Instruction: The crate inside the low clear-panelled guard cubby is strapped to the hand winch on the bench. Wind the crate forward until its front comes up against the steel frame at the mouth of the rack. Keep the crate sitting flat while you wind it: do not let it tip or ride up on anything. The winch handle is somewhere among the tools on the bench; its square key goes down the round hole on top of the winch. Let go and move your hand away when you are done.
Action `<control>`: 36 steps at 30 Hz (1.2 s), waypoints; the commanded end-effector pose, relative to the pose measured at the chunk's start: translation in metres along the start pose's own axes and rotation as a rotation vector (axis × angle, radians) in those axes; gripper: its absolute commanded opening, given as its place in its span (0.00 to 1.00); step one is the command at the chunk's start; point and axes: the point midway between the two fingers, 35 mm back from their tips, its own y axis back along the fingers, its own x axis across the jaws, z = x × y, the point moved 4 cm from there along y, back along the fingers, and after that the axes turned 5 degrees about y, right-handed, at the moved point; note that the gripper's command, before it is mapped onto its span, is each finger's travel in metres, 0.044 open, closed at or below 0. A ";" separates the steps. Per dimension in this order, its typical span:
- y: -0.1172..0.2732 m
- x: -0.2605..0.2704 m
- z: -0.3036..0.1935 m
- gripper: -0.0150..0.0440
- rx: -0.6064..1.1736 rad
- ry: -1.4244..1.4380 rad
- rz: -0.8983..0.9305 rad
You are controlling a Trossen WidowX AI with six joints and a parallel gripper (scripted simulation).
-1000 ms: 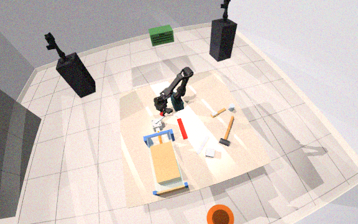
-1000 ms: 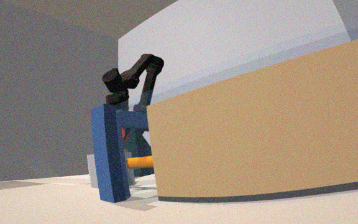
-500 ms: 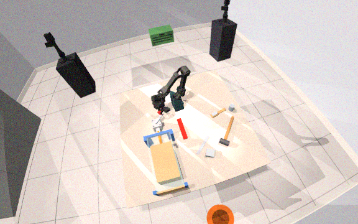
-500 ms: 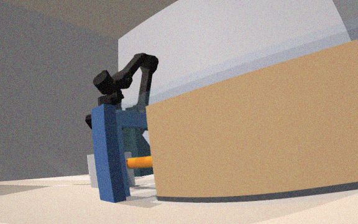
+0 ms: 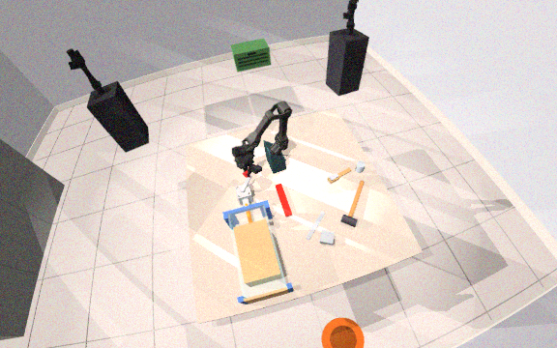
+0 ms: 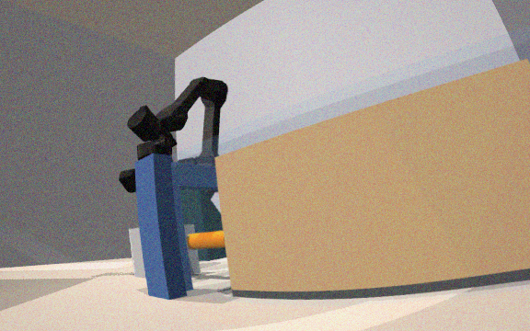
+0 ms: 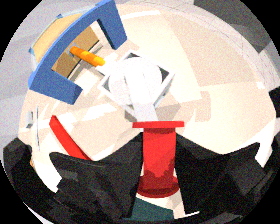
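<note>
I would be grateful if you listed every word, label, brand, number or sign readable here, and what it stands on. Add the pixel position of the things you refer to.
None can be read on anything in view.
The green box [image 5: 251,54] by the wall has dark marks on its front, too small and blurred to tell whether they are lettering.

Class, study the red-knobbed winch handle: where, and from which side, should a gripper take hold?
Grip the upright red knob from above, fingers on opposite sides: its slim waist sits between wider flanges, which should help stop slipping.
</note>
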 end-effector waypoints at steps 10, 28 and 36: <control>-0.006 -0.029 0.011 0.25 0.003 0.001 -0.052; -0.013 -0.051 0.028 0.25 0.002 0.001 -0.054; -0.017 -0.058 0.038 0.25 0.001 0.001 -0.054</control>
